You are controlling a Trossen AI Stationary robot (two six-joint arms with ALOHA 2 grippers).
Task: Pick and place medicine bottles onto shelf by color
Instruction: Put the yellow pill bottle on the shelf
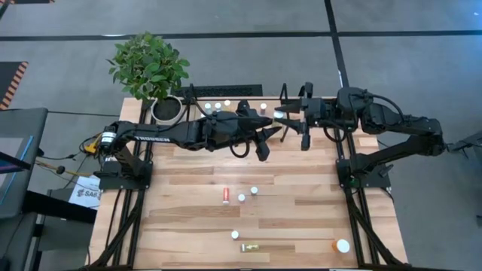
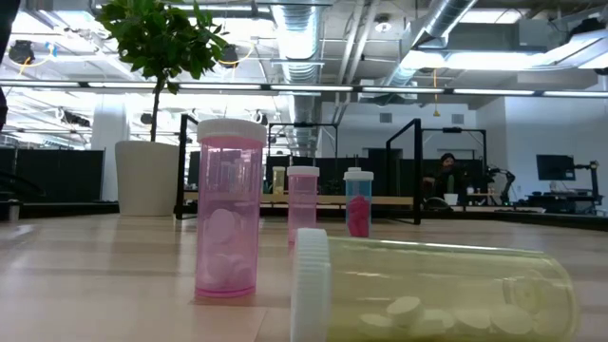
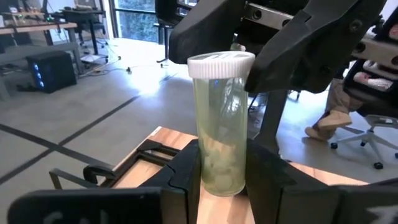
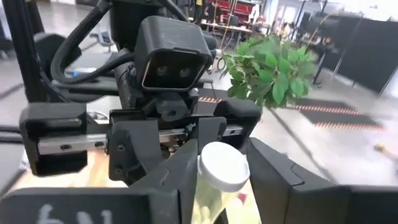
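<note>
At the far edge I see both grippers meet over the shelf (image 1: pixel 226 105), so this place is crowded: the left gripper (image 1: pixel 276 129) and the right gripper (image 1: pixel 290 117) nearly touch. The potted plant (image 1: pixel 149 66) blocks the far left corner. The middle of the table (image 1: pixel 188 203) has open room; only some small bottles (image 1: pixel 241 197) stand near the front.

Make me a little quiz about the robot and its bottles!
1. True or false: the left gripper holds a red bottle.
2. Where on the table is the plant? A at a corner, B in the middle, C on the shelf.
3. Fill in: the cap on the held bottle is ___.
Key: 1 false, it is pale yellow; 2 A; 3 white.
</note>
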